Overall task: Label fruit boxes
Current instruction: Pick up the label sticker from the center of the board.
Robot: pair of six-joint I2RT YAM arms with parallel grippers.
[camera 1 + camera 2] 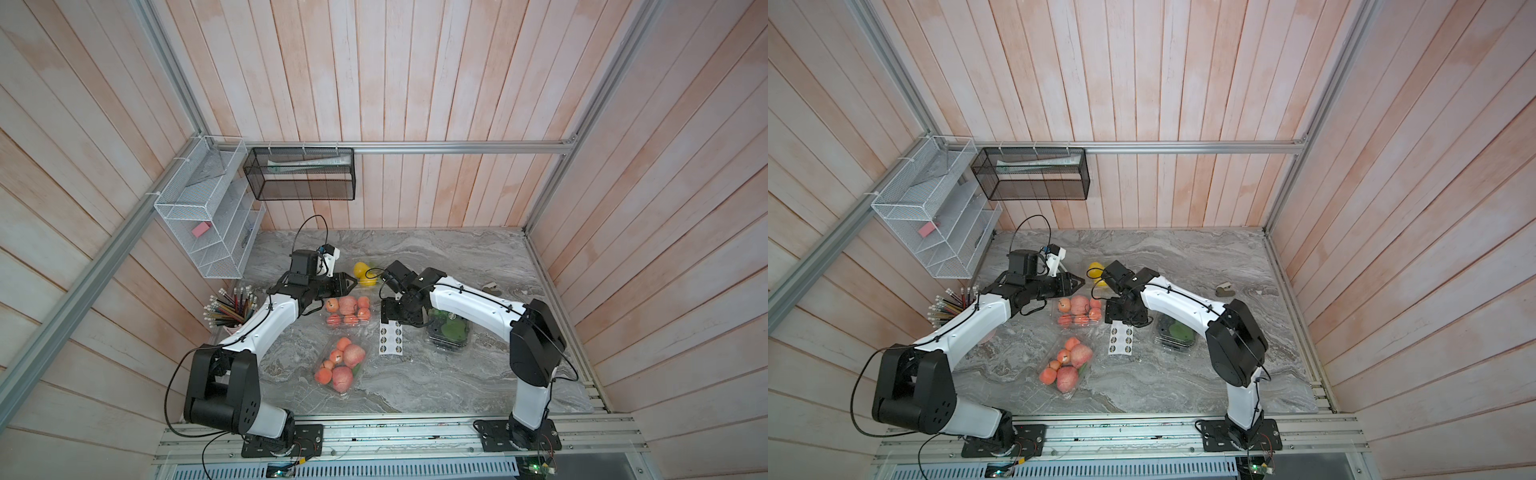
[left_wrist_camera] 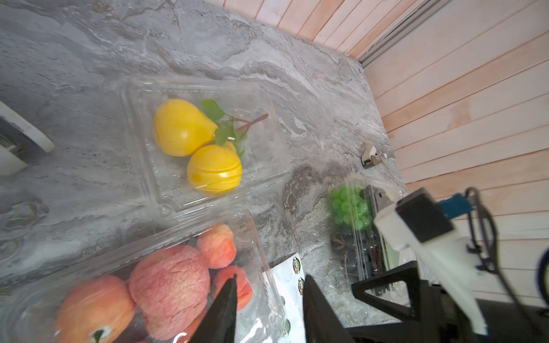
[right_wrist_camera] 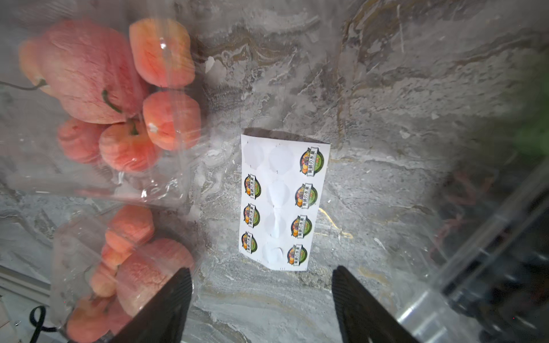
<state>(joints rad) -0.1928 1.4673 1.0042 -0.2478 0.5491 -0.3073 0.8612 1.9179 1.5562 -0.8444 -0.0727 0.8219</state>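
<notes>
Right gripper (image 3: 261,274) hangs just above the sticker sheet (image 3: 282,202), jaws wide apart and empty; left gripper (image 2: 271,277) stands partly open, holding nothing, at the far apple box (image 2: 249,237). The step looks like fetching a sticker (several spots are bare). Next: pinch one sticker's edge and peel it cleanly. The pear box (image 2: 261,98), near apple box (image 1: 340,365) and grape box (image 1: 446,338) lie around the sheet

The table (image 1: 457,374) is grey with marbled veining. The pear box (image 2: 261,98) shows yellow fruit and green leaves. The far apple box (image 1: 347,326) and near apple box (image 1: 358,377) show red-orange, and the grape box (image 1: 446,347) shows green and dark. The sticker sheet (image 3: 282,202) is white with green-and-orange rounds. The left pincer (image 2: 271,277) and right pincer (image 3: 261,268) are black.
</notes>
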